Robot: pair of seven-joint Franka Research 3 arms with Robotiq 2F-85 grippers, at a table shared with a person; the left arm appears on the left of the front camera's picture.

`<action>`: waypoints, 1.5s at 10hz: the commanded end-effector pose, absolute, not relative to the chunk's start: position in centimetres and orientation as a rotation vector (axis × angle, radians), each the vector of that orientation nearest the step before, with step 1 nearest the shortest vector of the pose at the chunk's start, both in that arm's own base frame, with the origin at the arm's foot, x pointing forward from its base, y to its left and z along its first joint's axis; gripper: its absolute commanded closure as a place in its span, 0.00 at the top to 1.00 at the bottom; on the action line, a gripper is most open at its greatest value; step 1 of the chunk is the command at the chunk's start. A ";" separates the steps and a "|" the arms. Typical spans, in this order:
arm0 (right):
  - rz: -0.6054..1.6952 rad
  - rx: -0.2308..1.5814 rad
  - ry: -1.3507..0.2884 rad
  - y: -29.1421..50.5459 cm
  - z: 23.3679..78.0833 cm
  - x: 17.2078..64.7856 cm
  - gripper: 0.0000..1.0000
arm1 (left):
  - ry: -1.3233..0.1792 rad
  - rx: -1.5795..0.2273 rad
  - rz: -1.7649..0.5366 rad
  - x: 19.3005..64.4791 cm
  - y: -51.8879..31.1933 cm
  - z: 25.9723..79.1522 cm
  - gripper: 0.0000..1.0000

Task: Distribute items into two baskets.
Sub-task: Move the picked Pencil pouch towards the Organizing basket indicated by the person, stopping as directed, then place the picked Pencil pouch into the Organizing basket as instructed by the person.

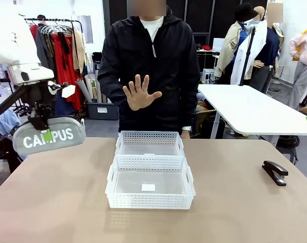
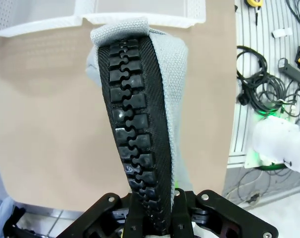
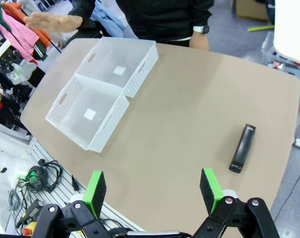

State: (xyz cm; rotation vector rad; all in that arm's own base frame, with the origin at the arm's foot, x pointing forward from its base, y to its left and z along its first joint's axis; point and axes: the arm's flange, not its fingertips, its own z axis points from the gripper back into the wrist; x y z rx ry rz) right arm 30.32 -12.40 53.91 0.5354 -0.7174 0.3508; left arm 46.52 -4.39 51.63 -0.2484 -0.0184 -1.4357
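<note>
Left end effector (image 1: 46,132) is clamped on the pouch (image 1: 67,135) at its zipper edge. We see it held in the air over the counter's (image 1: 234,202) left edge, well apart from the baskets. In the left wrist view the black zipper runs up from between the fingers and the pouch (image 2: 172,74) hangs lengthwise.

Right end effector (image 3: 152,190) has its green pads wide apart, with nothing between them, above the counter near the stapler (image 3: 242,148).

The stapler (image 1: 275,172) lies flat at the counter's right. The near basket (image 1: 150,201) and far basket (image 1: 150,136) touch, one behind the other at mid-counter, both empty. The person's hand (image 1: 140,93) is raised, palm open, behind the far basket; we can't tell what it signals.

Step, as we judge it: the pouch is in transit and nothing is placed yet. Next move calls for swinging the pouch right over one basket, lining its length up with the basket's, lowering and letting go. The stapler then goes in the other basket, likely by the right arm.

Writing: white "CAMPUS" on the pouch, with a green pad over part of the M. Each basket floor has a small white label, but its print is too small to read.
</note>
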 end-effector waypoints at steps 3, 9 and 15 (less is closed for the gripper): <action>0.361 0.553 -0.733 -12.4 54.0 30.4 1.00 | -0.021 -0.247 -1.425 46.4 -3.9 52.1 0.00; 0.361 0.553 -0.733 -12.4 54.0 30.4 1.00 | -0.021 -0.247 -1.425 46.4 -3.9 52.1 0.00; 0.361 0.553 -0.733 -12.4 54.0 30.4 1.00 | -0.021 -0.247 -1.425 46.4 -3.9 52.1 0.00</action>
